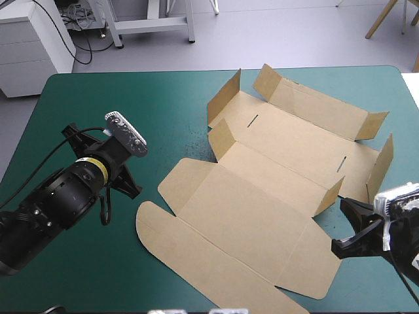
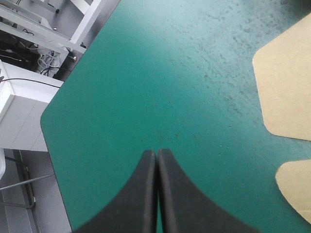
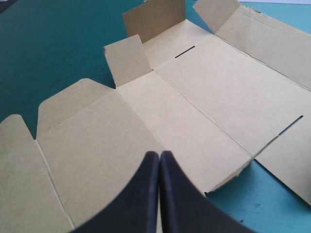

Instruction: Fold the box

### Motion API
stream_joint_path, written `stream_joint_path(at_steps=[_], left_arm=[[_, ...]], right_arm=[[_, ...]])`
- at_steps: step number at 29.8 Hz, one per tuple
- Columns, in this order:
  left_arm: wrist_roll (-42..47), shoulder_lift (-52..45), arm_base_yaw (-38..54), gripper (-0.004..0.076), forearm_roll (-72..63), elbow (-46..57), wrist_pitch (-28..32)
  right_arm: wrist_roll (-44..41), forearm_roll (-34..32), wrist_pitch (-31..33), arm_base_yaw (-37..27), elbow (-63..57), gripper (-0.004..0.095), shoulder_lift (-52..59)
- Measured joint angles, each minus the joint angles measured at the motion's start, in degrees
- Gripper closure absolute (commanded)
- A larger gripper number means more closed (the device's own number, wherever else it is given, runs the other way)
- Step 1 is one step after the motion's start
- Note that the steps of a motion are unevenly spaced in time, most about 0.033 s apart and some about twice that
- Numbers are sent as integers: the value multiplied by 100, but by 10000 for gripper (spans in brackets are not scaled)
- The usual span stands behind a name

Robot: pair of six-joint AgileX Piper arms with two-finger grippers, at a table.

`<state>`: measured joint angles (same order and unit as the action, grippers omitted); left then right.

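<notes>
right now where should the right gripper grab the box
On the box, probably the raised side flap nearest the right gripper, coming from the table's right edge: it stands up, while the main panels lie flat. The gripper is shut, so open first.

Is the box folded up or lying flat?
Mostly flat. The box lies spread on the teal-green cover, with the long back panel and a few small flaps tilted up; no walls are tucked.

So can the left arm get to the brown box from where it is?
Probably yes. The left gripper, shut, hovers over bare teal-green cover, and the rounded flaps of the box lie just beside it. Nothing sits between them, so a short sideways move should reach the board.
</notes>
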<state>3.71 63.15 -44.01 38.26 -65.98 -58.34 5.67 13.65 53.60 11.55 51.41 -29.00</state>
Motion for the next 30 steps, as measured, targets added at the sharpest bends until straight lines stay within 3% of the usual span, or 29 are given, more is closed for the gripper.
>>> stream_joint_path(at_steps=[12, 15, 17, 25, 28, 30], left_arm=[[0, 0, 0, 734, 0, 0, 0], [0, 0, 0, 734, 0, 0, 0], [0, 0, 0, 734, 0, 0, 0], [0, 0, 0, 734, 0, 0, 0], [0, 0, 0, 734, 0, 0, 0], [1, 0, 0, 734, 0, 0, 0]], right_arm=[[0, -5, 0, 0, 0, 927, 0], [0, -44, 0, 0, 0, 889, 0], [0, -121, 0, 0, 0, 804, 0], [-362, -165, 15, 0, 0, 164, 0], [-1040, -332, 190, 0, 0, 73, -11], [-1321, -440, 448, 0, 0, 65, -62]])
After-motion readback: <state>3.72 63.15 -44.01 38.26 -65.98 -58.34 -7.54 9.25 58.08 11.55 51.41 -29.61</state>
